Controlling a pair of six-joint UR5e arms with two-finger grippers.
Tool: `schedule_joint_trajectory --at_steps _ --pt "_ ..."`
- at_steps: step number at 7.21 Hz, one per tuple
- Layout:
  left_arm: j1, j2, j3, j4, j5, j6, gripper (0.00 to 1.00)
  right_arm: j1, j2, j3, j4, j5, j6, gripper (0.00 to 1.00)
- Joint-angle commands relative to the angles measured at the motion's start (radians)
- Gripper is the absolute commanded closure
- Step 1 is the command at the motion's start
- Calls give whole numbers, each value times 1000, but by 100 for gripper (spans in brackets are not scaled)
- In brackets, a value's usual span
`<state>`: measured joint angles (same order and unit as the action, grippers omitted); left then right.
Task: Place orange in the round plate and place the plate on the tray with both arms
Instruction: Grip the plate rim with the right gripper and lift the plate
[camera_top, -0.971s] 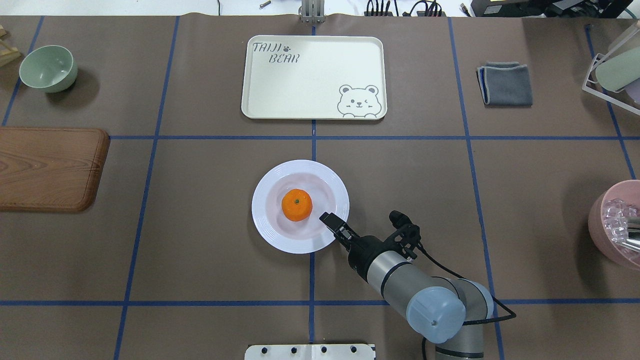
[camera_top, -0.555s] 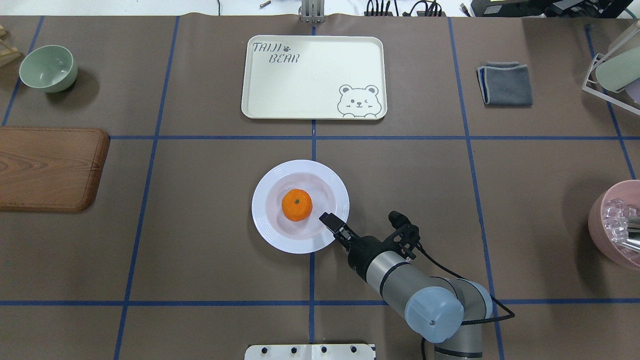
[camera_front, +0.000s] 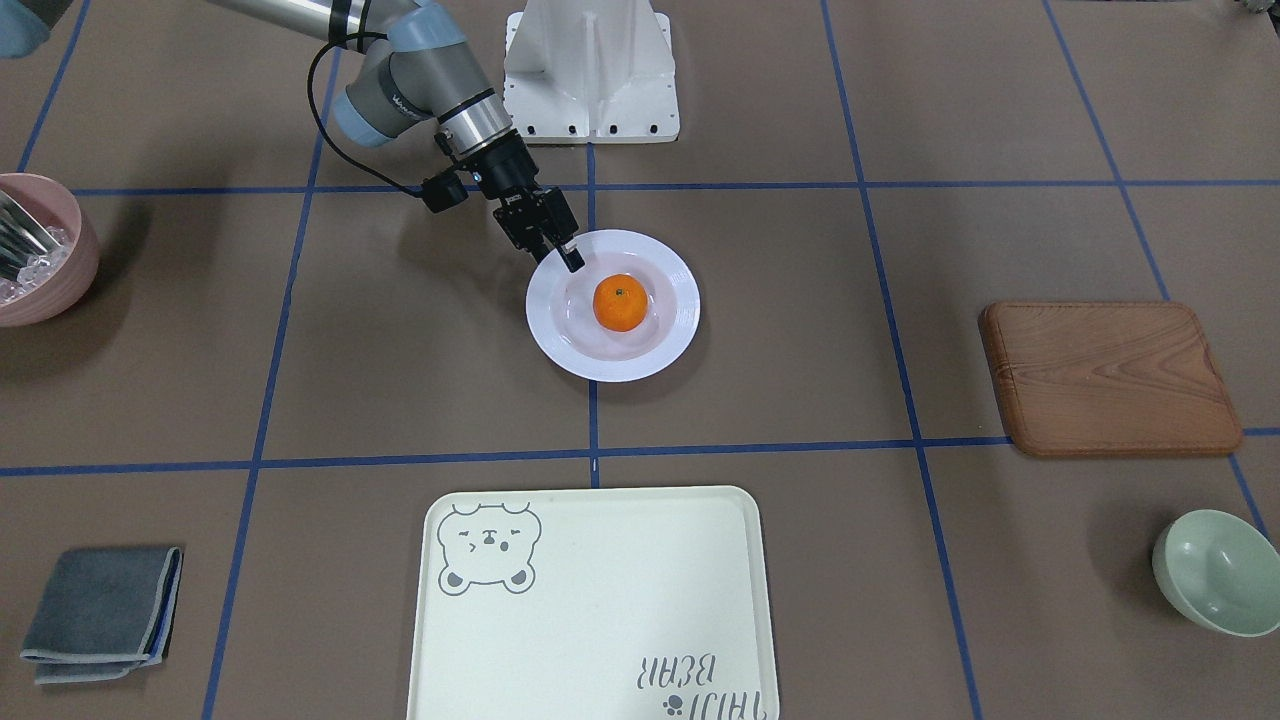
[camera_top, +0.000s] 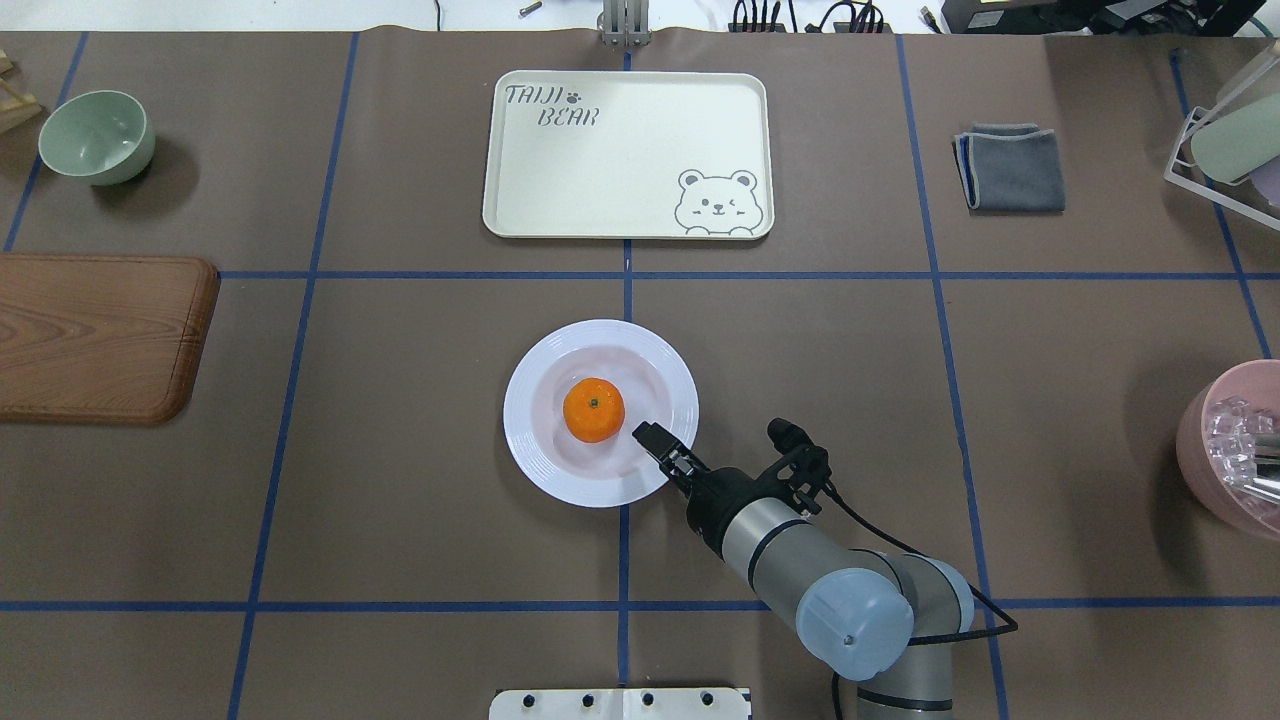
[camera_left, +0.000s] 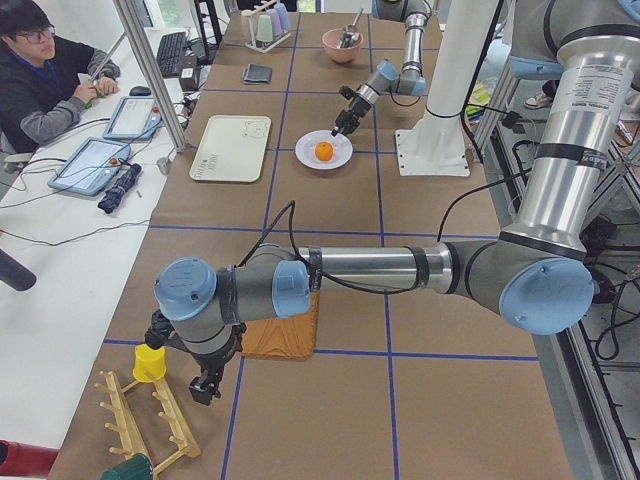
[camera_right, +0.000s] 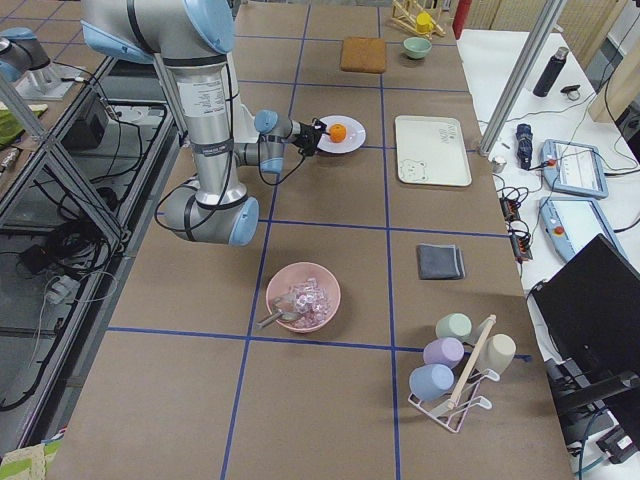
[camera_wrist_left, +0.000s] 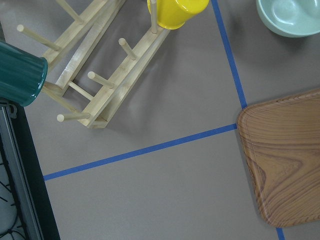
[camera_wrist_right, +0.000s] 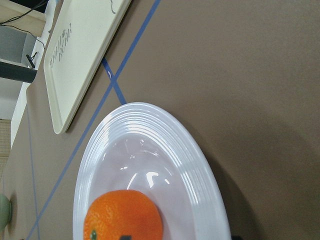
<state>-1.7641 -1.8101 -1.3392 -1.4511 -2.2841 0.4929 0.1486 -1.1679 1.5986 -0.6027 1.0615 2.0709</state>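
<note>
The orange (camera_top: 594, 410) lies in the middle of the round plate (camera_top: 530, 450), which rests on the table in front of the tray (camera_top: 620, 160). My right gripper (camera_top: 652, 437) reaches in low over the plate's near right rim, close beside the orange. In the right wrist view two dark fingertips show at the bottom edge, one by the orange (camera_wrist_right: 123, 216) and one outside the rim (camera_wrist_right: 150, 120), so it stands open. The left gripper (camera_left: 203, 388) hangs far off at the table's left end; I cannot tell its state.
A wooden board (camera_top: 95, 335) and a green bowl (camera_top: 97, 135) lie at the left. A grey cloth (camera_top: 1010, 167), a pink bowl (camera_top: 1230, 445) and a cup rack (camera_top: 1225, 140) sit at the right. A wooden mug rack with a yellow cup (camera_wrist_left: 175, 10) stands under the left wrist.
The right gripper has crept a little further over the plate's rim toward the orange. Plate and orange have not moved.
</note>
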Motion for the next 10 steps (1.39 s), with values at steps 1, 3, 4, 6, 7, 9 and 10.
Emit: schedule_joint_trajectory --at_steps 1,3,4,6,7,9,10 --pt "0 2 0 0 0 0 1 2 33 -2 -46 0 3 37" --pt "0 6 -2 0 0 1 1 2 33 -2 -52 0 3 47" --pt "0 8 -2 0 0 1 1 2 33 -6 -52 0 2 71" --pt "0 6 -2 0 0 1 1 3 33 -3 -54 0 -1 100" --pt "0 6 -2 0 -2 1 1 11 33 3 -52 0 -8 100" --pt "0 6 -11 0 -2 0 1 35 33 29 -40 2 -8 100" --pt "0 5 -12 0 -20 -2 1 42 30 72 -39 2 -2 100"
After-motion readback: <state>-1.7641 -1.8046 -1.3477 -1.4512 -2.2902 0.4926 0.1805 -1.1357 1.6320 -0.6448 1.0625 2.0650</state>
